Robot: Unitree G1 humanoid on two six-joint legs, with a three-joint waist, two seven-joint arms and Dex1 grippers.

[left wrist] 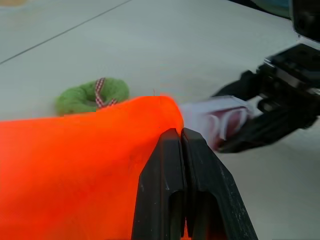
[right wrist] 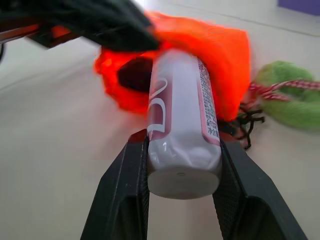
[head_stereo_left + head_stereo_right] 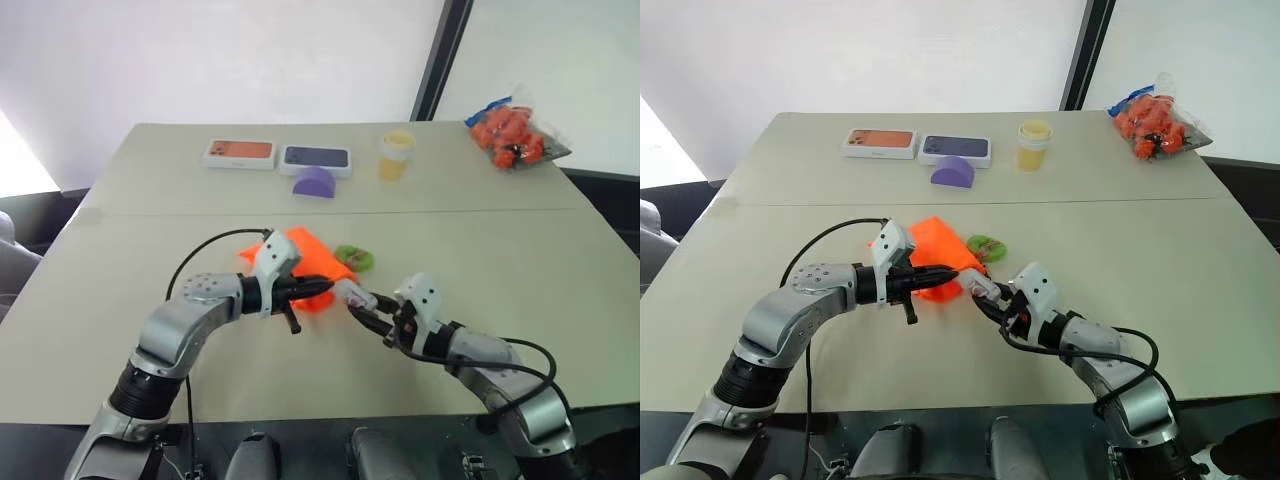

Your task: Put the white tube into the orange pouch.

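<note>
Now your right fingers (image 2: 181, 200) grip the tube (image 2: 181, 120), its long axis aimed at the pouch (image 2: 220, 55) mouth just ahead, which your left fingers (image 1: 182, 150) pinch.

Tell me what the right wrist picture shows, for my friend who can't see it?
The right gripper holds the white tube, its far end at the dark opening of the orange pouch. The left gripper pinches the pouch's edge, and a green scrunchie lies on the table beside it.

both end effectors (image 3: 322, 288) (image 3: 358, 304) clamped, tips nearly meeting
</note>
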